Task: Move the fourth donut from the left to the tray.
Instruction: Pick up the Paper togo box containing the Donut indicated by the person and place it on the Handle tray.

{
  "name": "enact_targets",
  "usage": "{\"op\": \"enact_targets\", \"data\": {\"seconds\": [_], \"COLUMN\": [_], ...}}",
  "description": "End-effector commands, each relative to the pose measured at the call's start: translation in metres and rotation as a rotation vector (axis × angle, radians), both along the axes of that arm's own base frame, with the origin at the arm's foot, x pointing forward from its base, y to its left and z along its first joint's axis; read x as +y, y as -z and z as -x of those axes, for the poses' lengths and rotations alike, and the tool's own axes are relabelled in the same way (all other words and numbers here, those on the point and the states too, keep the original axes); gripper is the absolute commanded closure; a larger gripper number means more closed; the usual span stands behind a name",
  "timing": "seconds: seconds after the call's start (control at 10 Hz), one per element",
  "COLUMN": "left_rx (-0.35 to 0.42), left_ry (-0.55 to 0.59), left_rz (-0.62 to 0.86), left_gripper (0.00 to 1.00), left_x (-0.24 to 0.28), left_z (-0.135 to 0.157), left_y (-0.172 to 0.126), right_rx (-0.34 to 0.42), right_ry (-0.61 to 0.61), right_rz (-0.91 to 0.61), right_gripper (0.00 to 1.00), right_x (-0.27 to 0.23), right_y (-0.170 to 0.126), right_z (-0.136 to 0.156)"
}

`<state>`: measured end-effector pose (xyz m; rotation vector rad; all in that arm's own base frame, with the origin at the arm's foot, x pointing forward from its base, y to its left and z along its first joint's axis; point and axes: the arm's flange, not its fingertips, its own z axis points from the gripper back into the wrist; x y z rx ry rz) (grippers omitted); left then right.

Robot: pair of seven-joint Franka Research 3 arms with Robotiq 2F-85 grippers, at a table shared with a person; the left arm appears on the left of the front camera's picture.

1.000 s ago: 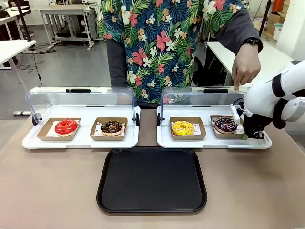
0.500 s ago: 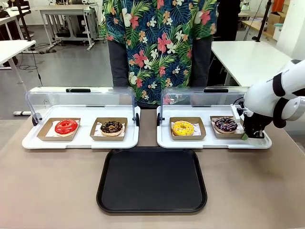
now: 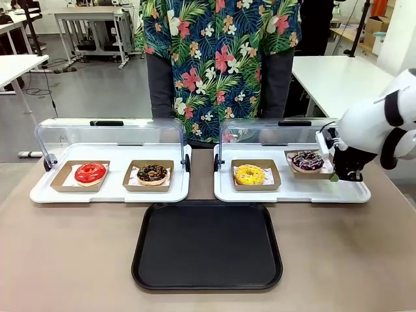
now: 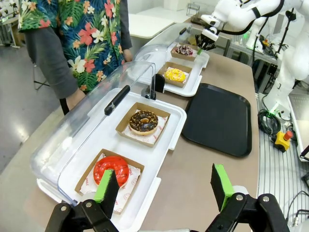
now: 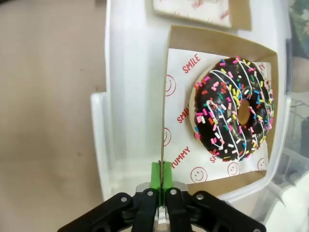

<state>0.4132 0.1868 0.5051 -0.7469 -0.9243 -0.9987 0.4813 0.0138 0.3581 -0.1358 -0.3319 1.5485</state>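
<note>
On the desk [image 3: 65, 260], the black tray [image 3: 207, 246] waits empty. Behind it, the right pincer [image 3: 339, 175] is clenched on the cardboard holder's [image 5: 219, 41] thin edge, lifting the sprinkled chocolate donut [image 3: 307, 160] without touching its glaze.

The large flat black rectangular tray [image 3: 207, 244] lies on the table's near middle, before two white display trays with clear lids [image 3: 110, 173] [image 3: 291, 175] set side by side. The chocolate-glazed sprinkled ring donut in its brown cardboard holder [image 3: 308, 161] sits rightmost, just right of the yellow ring donut [image 3: 249, 174].
</note>
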Motion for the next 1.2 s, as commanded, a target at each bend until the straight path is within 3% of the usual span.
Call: {"op": "enact_targets", "data": {"seconds": [0.0,0.3,0.8,0.9,1.1], "left_rx": [-0.006,-0.006,-0.006,-0.006,-0.006], "left_ry": [0.014,0.014,0.014,0.014,0.014], "left_rz": [-0.001,-0.001,-0.001,-0.001,-0.001], "left_gripper": [0.0,0.0,0.0,0.0,0.0], "left_x": [0.0,0.0,0.0,0.0,0.0], "left_z": [0.001,0.001,0.001,0.001,0.001], "left_y": [-0.001,-0.001,-0.001,-0.001,-0.001], "right_rx": [-0.017,0.014,-0.021,0.027,0.027], "right_ry": [0.021,0.037,-0.004,-0.001,-0.001], "right_rz": [-0.032,-0.099,-0.104,-0.102,-0.102], "right_gripper": [0.98,0.98,0.98,0.98,0.98], "right_x": [0.018,0.062,0.111,0.114,0.114], "right_y": [-0.029,-0.045,-0.028,-0.052,-0.052], "right_z": [0.035,0.081,0.142,0.085,0.085]}}
